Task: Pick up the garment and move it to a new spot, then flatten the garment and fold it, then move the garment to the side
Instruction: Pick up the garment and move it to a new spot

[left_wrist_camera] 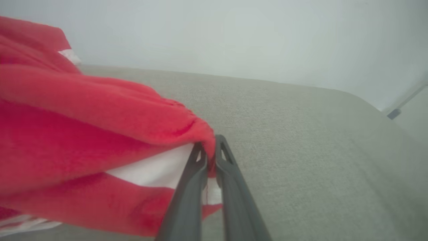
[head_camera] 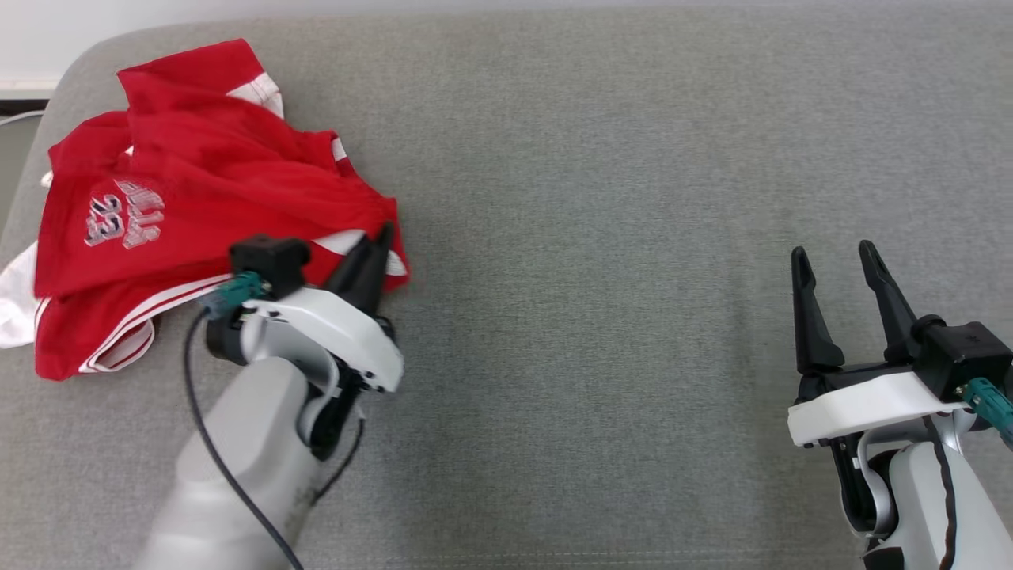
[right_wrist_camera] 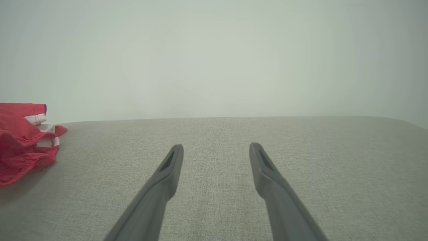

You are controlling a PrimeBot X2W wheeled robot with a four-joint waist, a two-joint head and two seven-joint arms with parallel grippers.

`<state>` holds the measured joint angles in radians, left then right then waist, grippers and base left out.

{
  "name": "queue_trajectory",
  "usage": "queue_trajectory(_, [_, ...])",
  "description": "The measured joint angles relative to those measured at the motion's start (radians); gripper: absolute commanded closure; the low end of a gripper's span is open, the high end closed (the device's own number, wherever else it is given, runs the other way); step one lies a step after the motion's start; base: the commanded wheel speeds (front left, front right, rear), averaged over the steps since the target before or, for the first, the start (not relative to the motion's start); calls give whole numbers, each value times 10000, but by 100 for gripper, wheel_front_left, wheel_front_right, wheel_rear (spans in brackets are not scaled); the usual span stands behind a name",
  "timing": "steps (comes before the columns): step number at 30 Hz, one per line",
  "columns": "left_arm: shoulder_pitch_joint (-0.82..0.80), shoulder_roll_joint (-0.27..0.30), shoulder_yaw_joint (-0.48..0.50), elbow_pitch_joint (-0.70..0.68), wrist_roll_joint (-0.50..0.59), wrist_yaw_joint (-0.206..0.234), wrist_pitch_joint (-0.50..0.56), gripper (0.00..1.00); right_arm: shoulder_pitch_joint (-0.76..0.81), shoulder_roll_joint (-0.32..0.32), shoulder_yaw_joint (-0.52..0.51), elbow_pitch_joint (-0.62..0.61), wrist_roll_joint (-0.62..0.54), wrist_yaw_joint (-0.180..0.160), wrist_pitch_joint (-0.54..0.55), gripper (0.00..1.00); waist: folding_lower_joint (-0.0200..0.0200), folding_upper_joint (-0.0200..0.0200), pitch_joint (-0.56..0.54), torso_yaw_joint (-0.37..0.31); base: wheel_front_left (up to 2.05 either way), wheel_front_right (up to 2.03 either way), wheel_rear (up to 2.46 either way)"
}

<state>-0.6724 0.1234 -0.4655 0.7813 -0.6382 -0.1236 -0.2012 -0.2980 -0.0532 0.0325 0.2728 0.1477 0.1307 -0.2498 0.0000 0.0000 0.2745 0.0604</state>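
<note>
The garment point(head_camera: 198, 198) is a red piece of sportswear with white trim and a pale number print, lying crumpled at the far left of the grey surface. My left gripper point(head_camera: 385, 237) is at its right edge. In the left wrist view the left gripper point(left_wrist_camera: 210, 147) is shut on a fold of the red garment point(left_wrist_camera: 100, 134), with cloth pinched between the fingertips. My right gripper point(head_camera: 835, 257) stands open over bare cushion at the lower right, far from the cloth. The right wrist view has the right gripper point(right_wrist_camera: 216, 149) with nothing between its fingers and the garment point(right_wrist_camera: 23, 144) at its left edge.
A wide grey fabric cushion point(head_camera: 633, 198) carries everything, with a rounded far-left corner. A pale wall point(right_wrist_camera: 214, 50) rises behind it. A dark cable point(head_camera: 214, 443) loops along my left forearm.
</note>
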Motion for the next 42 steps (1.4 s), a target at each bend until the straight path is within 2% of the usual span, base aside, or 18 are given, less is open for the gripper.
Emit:
queue_trajectory(7, [401,-516,-1193,-1095,-234,0,535,100,-1,29,-364,-63,-119,0,-2,0,0,0,-56,-568,0,0,0])
queue_trajectory(17, [259,-725,-2746,-1835,-128,0,1012,100,-94,59,-541,-96,-144,0,-2,0,0,0,86,-1738,0,0,0])
queue_trajectory(26, [-333,-748,-3421,-2034,-169,25,995,100,-77,90,-385,-104,221,0,-2,0,0,0,240,-3063,0,0,0])
queue_trajectory(31, [-332,-759,-3682,-2059,-316,244,951,100,55,96,-219,-109,382,0,-2,0,0,0,311,-3716,0,0,0])
queue_trajectory(35, [-334,-754,-3797,-1887,-322,253,951,100,70,104,-142,-151,554,0,-2,0,0,0,482,-4029,0,0,0])
queue_trajectory(40, [-333,-708,-3835,-1812,-339,253,957,100,71,107,-59,-251,731,0,-4,0,0,0,570,-4056,0,0,0])
queue_trajectory(41, [-333,-704,-3845,-1816,-355,253,972,55,71,100,-21,-251,732,0,-4,0,0,0,570,-4010,0,0,0])
queue_trajectory(42, [-333,-704,-3845,-1816,-355,253,972,0,71,100,-21,-251,732,0,-4,0,0,0,570,-4010,0,0,0])
